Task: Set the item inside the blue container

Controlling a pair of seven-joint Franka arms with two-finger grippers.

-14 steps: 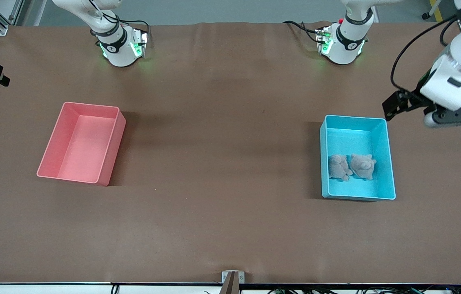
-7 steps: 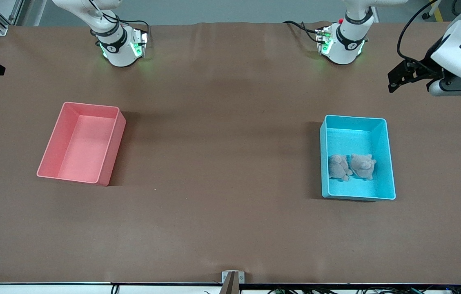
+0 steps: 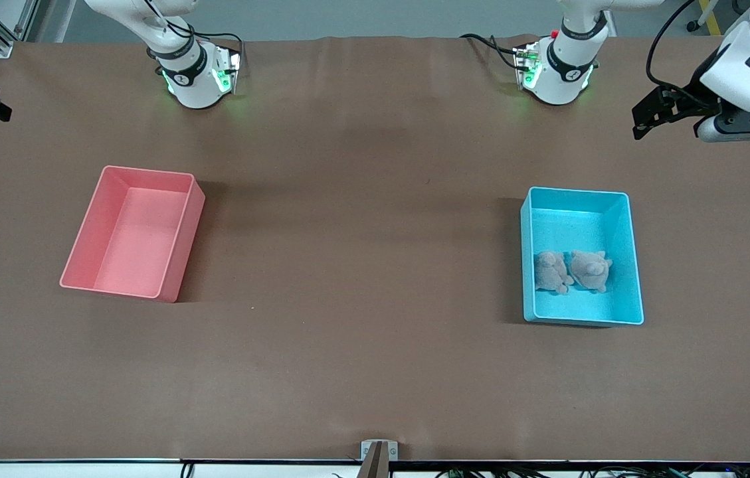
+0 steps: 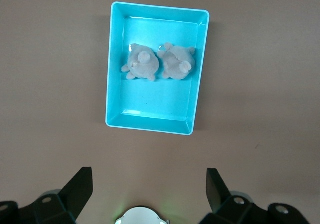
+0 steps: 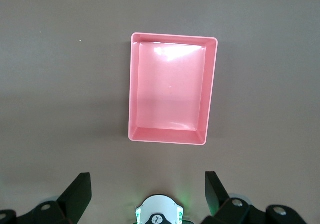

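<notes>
Two bins on the tabletop
Blue container [image 3: 620,315] toward the left arm's end holds two plush toys [image 3: 572,271] side by side; pink bin [image 3: 179,255] toward the right arm's end.

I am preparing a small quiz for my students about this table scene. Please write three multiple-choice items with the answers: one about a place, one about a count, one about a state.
1. Where do the plush toys lie?
A. in the pink bin
B. in the blue container
C. on the bare table

2. How many plush toys are there?
A. one
B. two
C. three

3. What is the state of the left gripper?
A. open and holding nothing
B. shut on a plush toy
C. shut on the pink bin's rim

Answers:
1. B: both plush toys rest on the floor of the blue container, while the pink bin holds nothing.
2. B: two grey toys lie side by side, touching.
3. A: the left gripper has its fingers spread wide above the table with nothing between them; the right gripper is open as well, above the pink bin.
</notes>
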